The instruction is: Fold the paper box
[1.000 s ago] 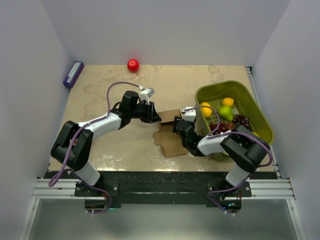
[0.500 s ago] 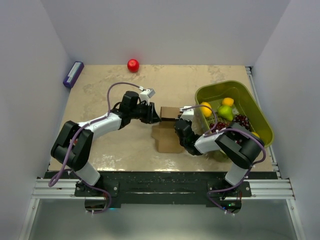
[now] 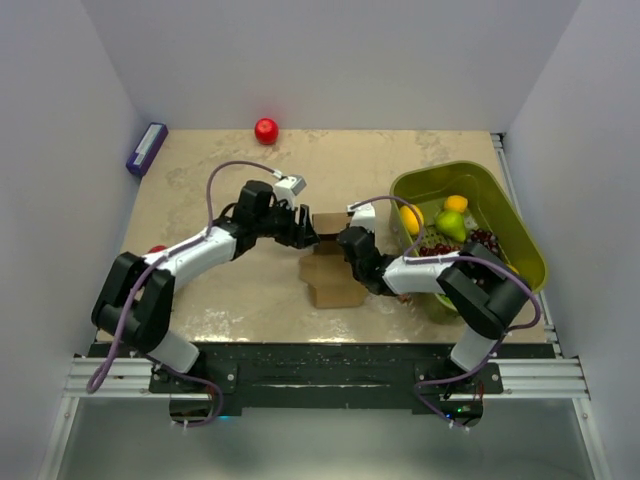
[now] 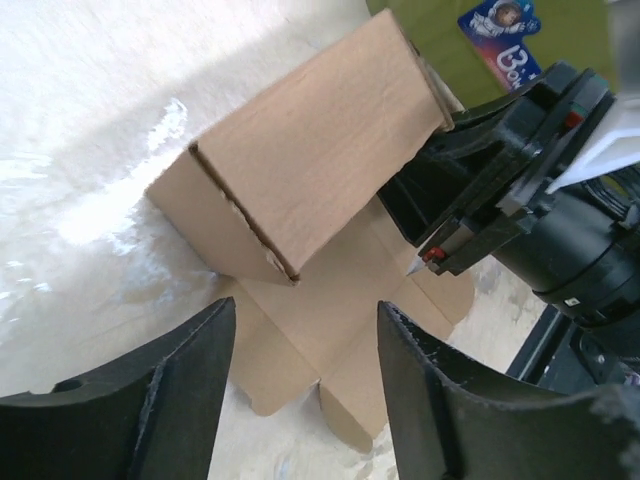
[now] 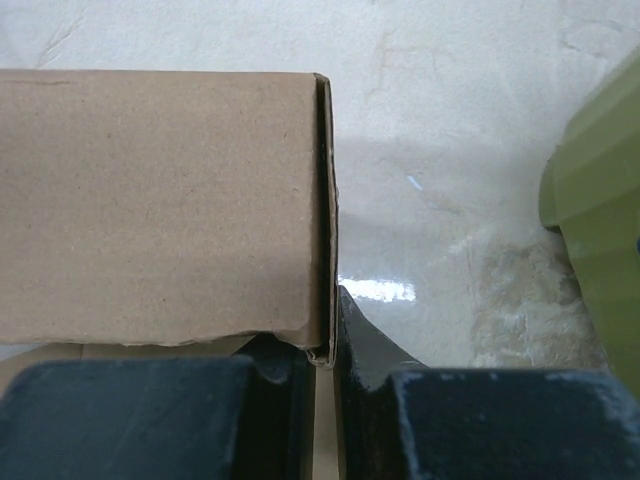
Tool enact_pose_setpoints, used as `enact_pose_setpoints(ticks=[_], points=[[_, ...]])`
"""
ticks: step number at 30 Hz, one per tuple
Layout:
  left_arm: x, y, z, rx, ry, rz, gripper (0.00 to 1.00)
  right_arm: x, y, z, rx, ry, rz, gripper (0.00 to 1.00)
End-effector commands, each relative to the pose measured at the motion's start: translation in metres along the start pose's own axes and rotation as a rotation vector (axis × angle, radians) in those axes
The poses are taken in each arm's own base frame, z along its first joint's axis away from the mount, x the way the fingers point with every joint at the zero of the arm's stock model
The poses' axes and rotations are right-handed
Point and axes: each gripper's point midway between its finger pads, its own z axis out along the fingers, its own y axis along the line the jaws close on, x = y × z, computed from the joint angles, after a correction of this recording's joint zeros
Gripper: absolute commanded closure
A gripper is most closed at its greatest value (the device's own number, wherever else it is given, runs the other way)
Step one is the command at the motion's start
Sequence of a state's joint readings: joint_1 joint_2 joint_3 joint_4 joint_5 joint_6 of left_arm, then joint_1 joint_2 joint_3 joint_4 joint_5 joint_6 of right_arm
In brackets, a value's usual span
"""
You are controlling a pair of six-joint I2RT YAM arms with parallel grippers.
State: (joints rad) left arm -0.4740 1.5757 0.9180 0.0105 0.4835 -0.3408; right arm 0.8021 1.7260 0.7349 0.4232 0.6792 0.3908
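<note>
The paper box is brown cardboard lying mid-table, part flat sheet with rounded tabs, its far part raised into folded walls. My left gripper stands just left of the raised part, open, with only the flat sheet showing between its fingers. From the right, my right gripper is shut on a thin upright wall edge of the paper box. In the right wrist view the right gripper pinches that edge between its two dark fingers. The right gripper also shows in the left wrist view.
A green basket holding fruit stands at the right, close behind my right arm; its wall shows in the right wrist view. A red ball lies at the back. A purple block sits at the far left edge.
My left gripper has opened and let go of the cardboard. My right gripper has moved left onto the raised wall and shut on its edge. The raised part now stands squarer.
</note>
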Motion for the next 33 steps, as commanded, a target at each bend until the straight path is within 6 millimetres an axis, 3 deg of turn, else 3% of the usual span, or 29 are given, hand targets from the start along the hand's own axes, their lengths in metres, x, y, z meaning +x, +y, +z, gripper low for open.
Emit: enact_pose_setpoints(ticks=[1, 3, 7, 8, 9, 10, 13, 22, 33], points=[[-0.061, -0.004, -0.046, -0.122, -0.189, 0.208, 0.35, -0.018, 0.002, -0.014, -0.038, 0.104, -0.052, 0.94], [-0.069, -0.005, -0.06, -0.157, -0.229, 0.275, 0.34, -0.025, 0.005, -0.019, -0.073, 0.141, -0.056, 0.95], [-0.078, -0.025, -0.084, -0.164, -0.309, 0.418, 0.34, -0.037, 0.008, -0.033, -0.118, 0.264, -0.102, 0.96], [-0.077, -0.029, -0.085, -0.169, -0.313, 0.452, 0.34, -0.038, 0.008, -0.035, -0.129, 0.291, -0.11, 0.96], [-0.071, -0.042, -0.081, -0.157, -0.302, 0.537, 0.34, -0.05, 0.014, -0.036, -0.147, 0.291, -0.112, 0.96], [-0.071, -0.046, -0.085, -0.18, -0.315, 0.58, 0.34, -0.043, 0.011, -0.043, -0.156, 0.352, -0.139, 0.96], [-0.062, -0.072, -0.083, -0.146, -0.345, 0.709, 0.34, -0.051, 0.02, -0.056, -0.217, 0.403, -0.155, 0.96], [-0.059, -0.062, -0.08, -0.226, -0.33, 0.742, 0.34, -0.068, 0.037, -0.085, -0.366, 0.469, -0.152, 0.96], [-0.037, -0.068, -0.058, -0.166, -0.239, 0.776, 0.34, -0.065, 0.036, -0.094, -0.393, 0.503, -0.16, 0.95]])
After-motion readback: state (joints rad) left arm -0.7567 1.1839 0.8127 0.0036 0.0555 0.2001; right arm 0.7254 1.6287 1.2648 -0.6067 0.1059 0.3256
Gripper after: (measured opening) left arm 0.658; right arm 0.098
